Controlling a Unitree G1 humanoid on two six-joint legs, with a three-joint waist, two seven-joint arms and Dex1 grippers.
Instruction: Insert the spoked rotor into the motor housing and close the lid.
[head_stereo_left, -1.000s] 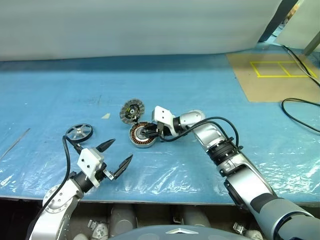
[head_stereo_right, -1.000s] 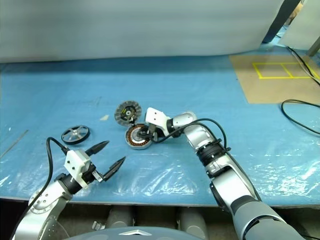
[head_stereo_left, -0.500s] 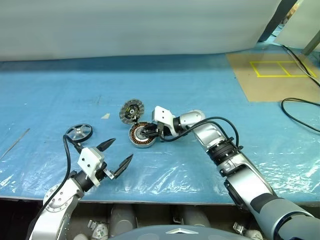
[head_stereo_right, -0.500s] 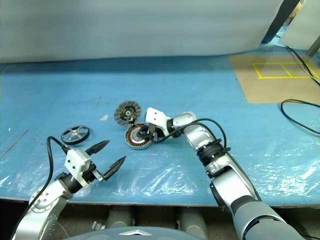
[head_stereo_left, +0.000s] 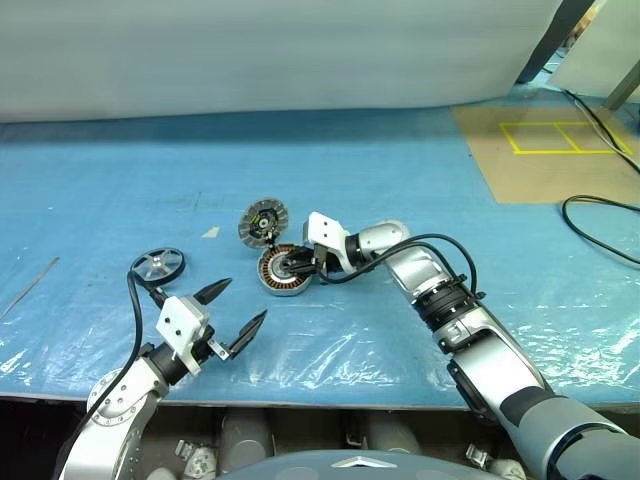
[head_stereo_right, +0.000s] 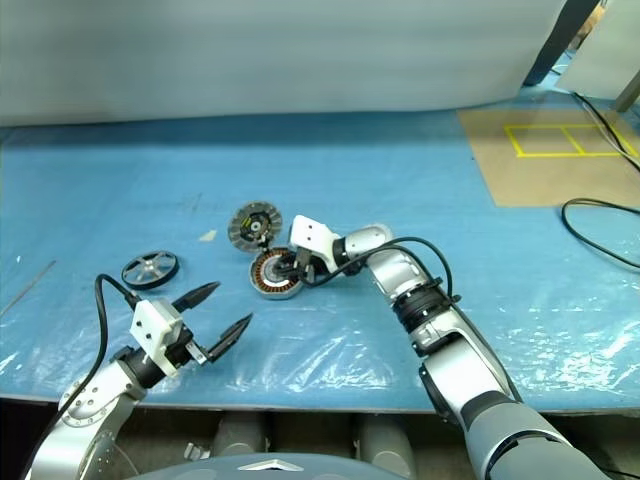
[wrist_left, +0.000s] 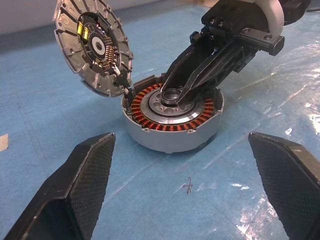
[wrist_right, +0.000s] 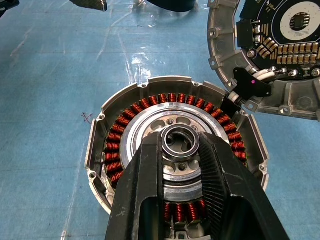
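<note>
1. Motor housing (head_stereo_left: 284, 270) flat on blue plastic sheet (head_stereo_left: 400, 180), mid-table; copper windings exposed.
2. Right gripper (wrist_right: 181, 150) over housing, fingers clamped on the centre bearing ring (wrist_right: 180, 141).
3. Lid (head_stereo_left: 264, 220) propped tilted at housing's 11 o'clock, touching its rim, wired to it, circuit side showing.
4. Spoked rotor (head_stereo_left: 158, 264) flat on sheet, well apart at housing's 9 o'clock.
5. Left gripper (head_stereo_left: 232, 312) near table's front edge, fingers spread wide, empty, aimed at housing.
</note>
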